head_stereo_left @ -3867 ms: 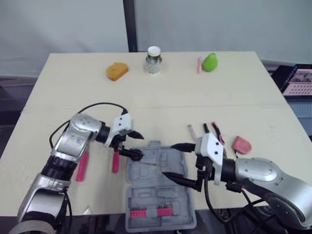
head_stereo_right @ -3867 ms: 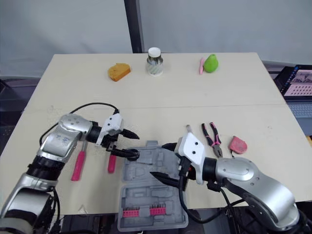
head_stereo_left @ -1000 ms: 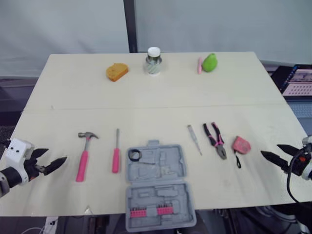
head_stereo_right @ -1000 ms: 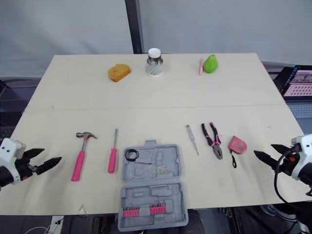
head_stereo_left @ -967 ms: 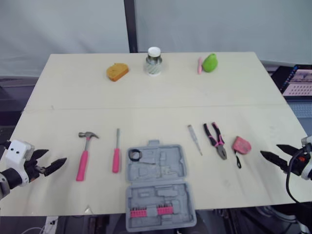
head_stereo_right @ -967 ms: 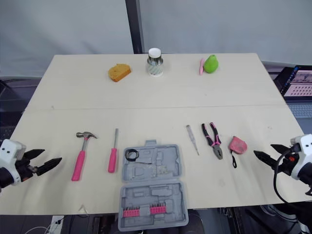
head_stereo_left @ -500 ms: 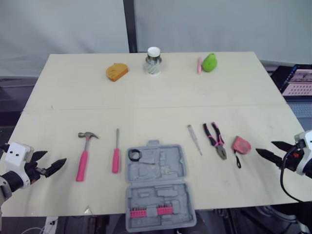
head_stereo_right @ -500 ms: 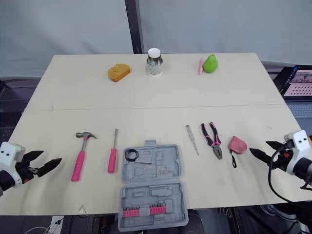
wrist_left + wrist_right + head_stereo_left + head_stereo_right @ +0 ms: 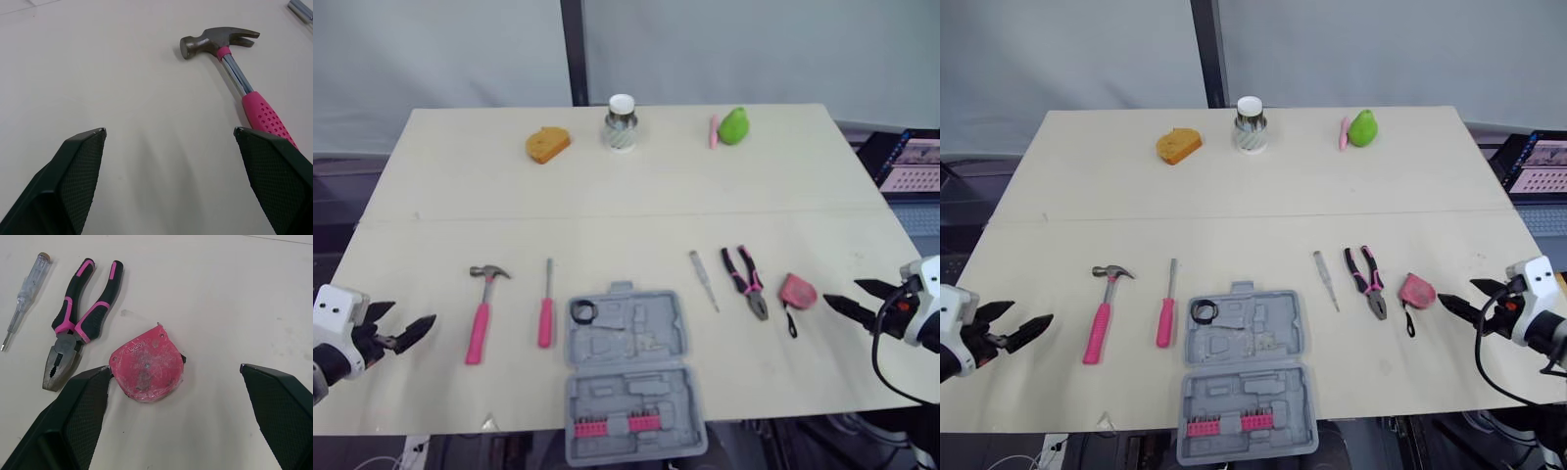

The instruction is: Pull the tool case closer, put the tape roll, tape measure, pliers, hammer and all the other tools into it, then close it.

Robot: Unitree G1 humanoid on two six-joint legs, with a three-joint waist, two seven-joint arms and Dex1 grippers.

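Grey plastic tool case [image 9: 631,377] lies open at the beige table's [image 9: 636,206] near edge, its near half seeming to overhang. I judge it close enough. Black tape roll [image 9: 583,312] sits in the far half's left corner, so that one is done.

Left gripper [image 9: 409,317] is spread and empty by the left edge, near the pink-handled hammer [image 9: 481,313]. Right gripper [image 9: 842,292] is spread and empty, just beside the pink tape measure [image 9: 797,291].

Left to pack: hammer, pink-handled screwdriver [image 9: 546,308], clear tester screwdriver [image 9: 705,281], black-and-pink pliers [image 9: 745,282], tape measure. Then close the lid.

Wide bare tabletop lies beyond. Orange block [image 9: 547,144], white-capped jar [image 9: 621,122] and green pear [image 9: 734,125] sit well apart at the far edge.
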